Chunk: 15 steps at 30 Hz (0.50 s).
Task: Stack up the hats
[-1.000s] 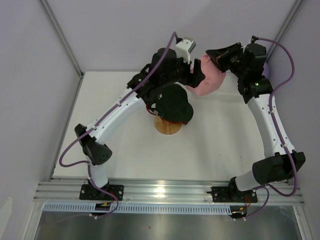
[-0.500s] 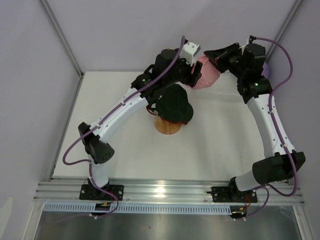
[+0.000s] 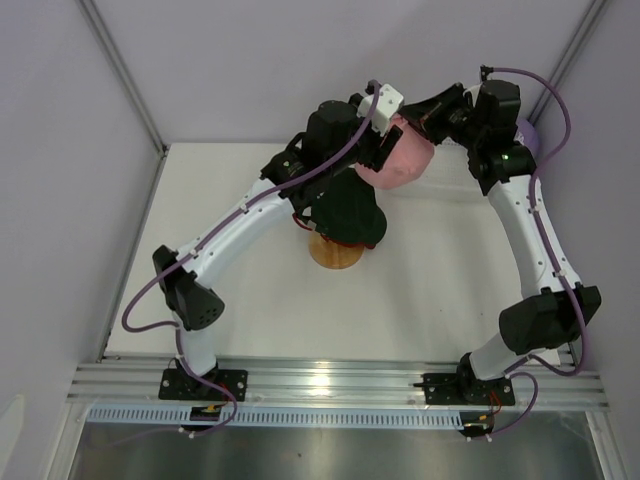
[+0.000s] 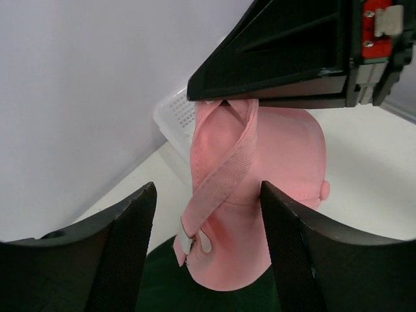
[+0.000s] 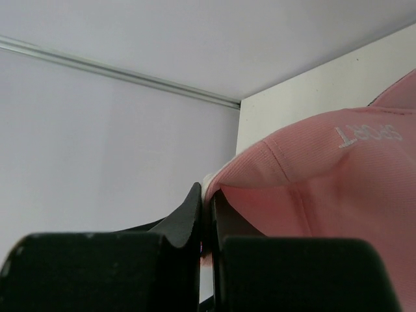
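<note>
1. We see the right fingers [image 5: 188, 218] pressed together. They pinch the edge of the pink hat [image 4: 286, 162] and hold it up near the back of the table [image 3: 430, 270].
2. The left fingers [image 4: 123, 253] are spread wide, one on each side of the hat's back strap [image 4: 224, 170].
3. The pink hat hangs close over a black hat [image 3: 350, 212]. We cannot tell if they touch.
4. The black hat sits on a round wooden stand [image 3: 335, 256].
5. A white basket [image 4: 177, 112] is by the wall.

Overhead view looking down from the near side, both wrist views close up on the same pink cap [image 4: 286, 156]
</note>
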### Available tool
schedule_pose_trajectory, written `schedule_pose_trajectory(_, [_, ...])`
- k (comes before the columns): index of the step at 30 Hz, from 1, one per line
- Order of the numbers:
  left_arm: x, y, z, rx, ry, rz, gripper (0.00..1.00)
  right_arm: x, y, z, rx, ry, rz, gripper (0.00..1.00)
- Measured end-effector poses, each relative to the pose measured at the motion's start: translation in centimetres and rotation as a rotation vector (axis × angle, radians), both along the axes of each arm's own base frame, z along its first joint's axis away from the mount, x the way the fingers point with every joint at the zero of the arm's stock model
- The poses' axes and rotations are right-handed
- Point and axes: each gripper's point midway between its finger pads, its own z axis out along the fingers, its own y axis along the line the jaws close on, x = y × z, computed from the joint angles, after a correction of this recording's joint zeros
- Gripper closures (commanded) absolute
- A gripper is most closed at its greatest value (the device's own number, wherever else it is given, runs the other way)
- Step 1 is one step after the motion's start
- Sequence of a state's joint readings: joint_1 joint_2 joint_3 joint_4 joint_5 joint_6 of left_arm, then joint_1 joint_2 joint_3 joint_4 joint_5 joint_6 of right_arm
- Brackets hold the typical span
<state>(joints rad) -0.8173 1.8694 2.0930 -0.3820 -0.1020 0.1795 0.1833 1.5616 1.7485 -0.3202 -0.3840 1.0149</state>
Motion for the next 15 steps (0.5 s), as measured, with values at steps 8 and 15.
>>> schedule_pose_trajectory(8, [-0.6,0.4,1.4,0.044,-0.084,-0.045,0.33,0.4,1.0,0.0,-0.018,-0.002,0.058,1.0])
schedule_pose_trajectory(15, [-0.2,0.3,1.6,0.08,-0.129,-0.057,0.39,-0.3,1.7,0.5,-0.028,-0.017,0.099,1.0])
